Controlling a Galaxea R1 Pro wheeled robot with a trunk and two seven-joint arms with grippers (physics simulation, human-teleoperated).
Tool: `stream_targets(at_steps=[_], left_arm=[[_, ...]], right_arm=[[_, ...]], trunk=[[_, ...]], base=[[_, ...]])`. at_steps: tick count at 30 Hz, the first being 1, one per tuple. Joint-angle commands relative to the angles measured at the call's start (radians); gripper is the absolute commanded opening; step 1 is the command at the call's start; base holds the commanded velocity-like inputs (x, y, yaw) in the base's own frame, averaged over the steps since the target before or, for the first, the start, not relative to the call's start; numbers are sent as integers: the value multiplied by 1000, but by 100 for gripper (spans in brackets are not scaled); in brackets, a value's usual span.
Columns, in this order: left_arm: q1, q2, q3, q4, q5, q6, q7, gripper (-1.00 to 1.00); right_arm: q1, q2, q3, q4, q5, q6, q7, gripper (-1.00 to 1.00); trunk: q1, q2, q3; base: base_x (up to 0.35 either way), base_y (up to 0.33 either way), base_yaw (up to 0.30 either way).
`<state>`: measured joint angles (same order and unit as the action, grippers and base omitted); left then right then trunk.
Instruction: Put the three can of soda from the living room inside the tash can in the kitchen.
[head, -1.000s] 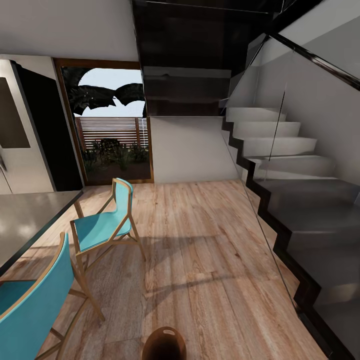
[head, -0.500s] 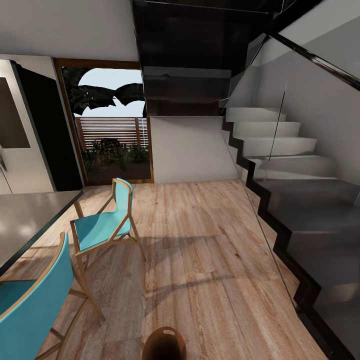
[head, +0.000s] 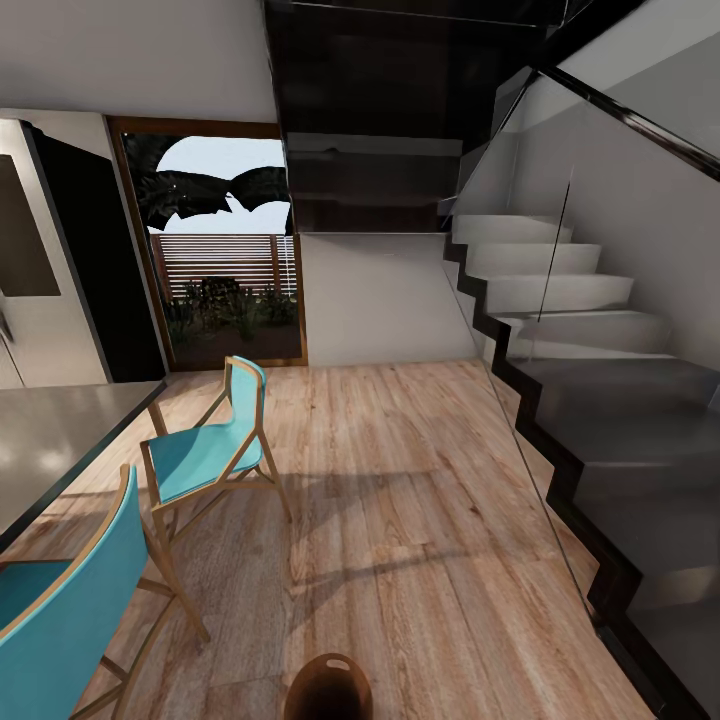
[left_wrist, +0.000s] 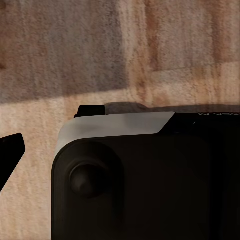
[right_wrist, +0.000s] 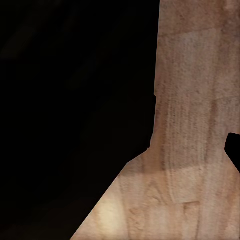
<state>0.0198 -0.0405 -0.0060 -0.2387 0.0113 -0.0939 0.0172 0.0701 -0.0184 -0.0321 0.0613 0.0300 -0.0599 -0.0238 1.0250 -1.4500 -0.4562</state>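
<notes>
Change since earlier frames: nothing had moved; the head view matched both earlier pictures, so base, head and scene were at rest.
Trash can: the tash can stood on the wood floor at the very bottom edge of the head view, close in front of the robot; its coppery rim, slot handle and dark inside showed, though whether anything lay in it could not be told.
Soda cans: no orange can appeared in these pictures, so how many had been delivered could not be judged.
Surroundings: two turquoise chairs, the nearer chair and the farther chair, stood beside a grey table; the steel fridge stood by the glass door, and the staircase rose on the other side.
Left gripper: the left wrist view looked down at floorboards past a dark, white-edged part of the robot's body; one dark tip at the frame's edge may have been a finger, and I could not tell whether the jaws were open or closed.
Right gripper: the right wrist view was half black shape, half floor, with a dark sliver at the edge; its state could not be told either.
Progress: judged from this, the robot was in the kitchen by the bin, carrying nothing that could be seen.
What was left: probably a trip to the living room for whatever cans remained.
</notes>
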Motion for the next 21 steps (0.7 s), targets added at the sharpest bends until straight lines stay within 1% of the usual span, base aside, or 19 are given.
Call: stream_targets(at_steps=[1, 21], left_arm=[[0, 0, 0, 0, 0, 0, 0, 100], [0, 0, 0, 0, 0, 0, 0, 100]], right_arm=[[0, 0, 0, 0, 0, 0, 0, 100], [0, 0, 0, 0, 0, 0, 0, 100]], trunk=[[0, 0, 0], [0, 0, 0]], base=[[0, 0, 0], [0, 0, 0]])
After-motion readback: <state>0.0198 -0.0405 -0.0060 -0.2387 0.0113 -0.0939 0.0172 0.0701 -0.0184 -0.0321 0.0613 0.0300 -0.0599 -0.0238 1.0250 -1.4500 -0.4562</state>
